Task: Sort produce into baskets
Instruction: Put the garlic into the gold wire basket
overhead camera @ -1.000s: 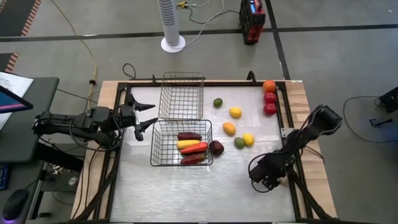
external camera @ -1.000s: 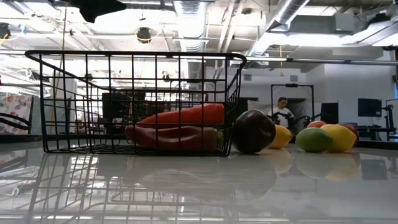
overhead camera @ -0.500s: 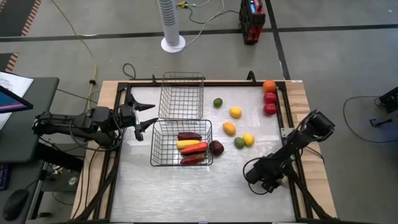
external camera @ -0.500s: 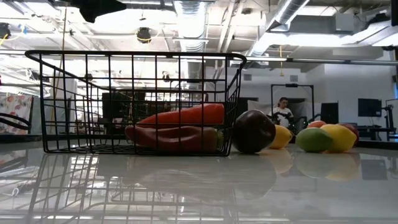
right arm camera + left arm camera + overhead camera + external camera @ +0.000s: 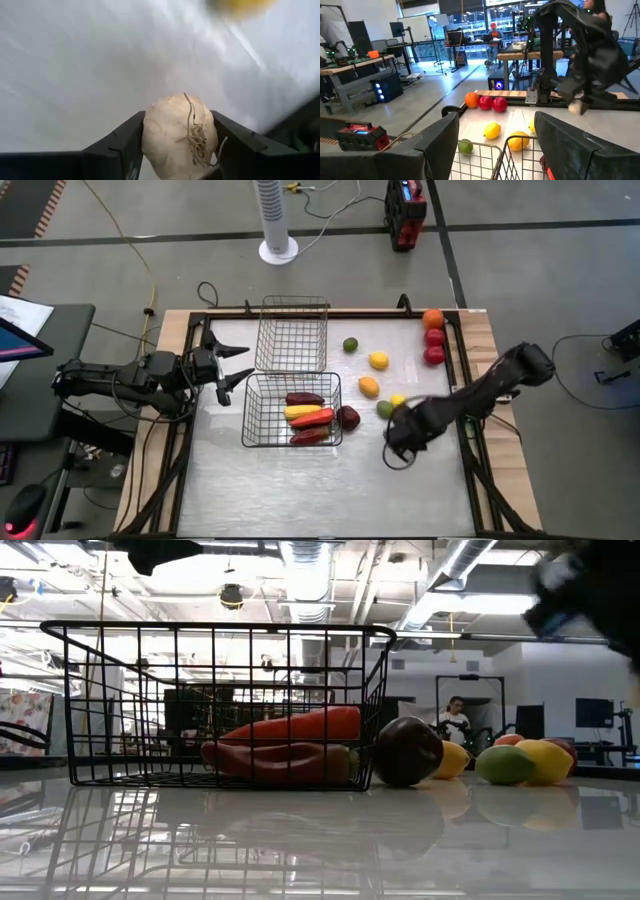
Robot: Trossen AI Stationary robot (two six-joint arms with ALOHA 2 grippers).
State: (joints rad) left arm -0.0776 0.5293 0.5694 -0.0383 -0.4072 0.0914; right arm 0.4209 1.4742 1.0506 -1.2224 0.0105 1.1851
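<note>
My right gripper [image 5: 396, 438] hangs over the table just near the loose produce, shut on a pale round bulb [image 5: 176, 125] with thin roots. The bulb also shows below the right arm in the left wrist view [image 5: 575, 106]. The darker basket [image 5: 258, 420] holds long red and yellow pieces [image 5: 310, 418]; a dark purple round piece [image 5: 348, 417] rests on the table against its right wall. The silvery basket [image 5: 292, 315] stands behind it. My left gripper [image 5: 238, 366] waits open at the table's left edge. My right gripper pinches the bulb by its two opposite sides [image 5: 150, 137] between its two fingers. The fingers [image 5: 120, 145] come from above, pointing down. The bulb's rooty end [image 5: 196, 134] faces the wrist camera. The bulb is lifted clear of the table.
Loose round produce lies right of the baskets: green [image 5: 350, 345], yellow [image 5: 378, 360], orange-yellow [image 5: 369, 386], green [image 5: 385, 409], yellow [image 5: 399, 400]. An orange [image 5: 432, 318] and two red ones [image 5: 434, 345] sit by the right rail. Bare tabletop lies toward the near edge.
My right gripper has risen from the near right part of the table and gone toward the far and left, up to the loose produce, tipping as it went.
</note>
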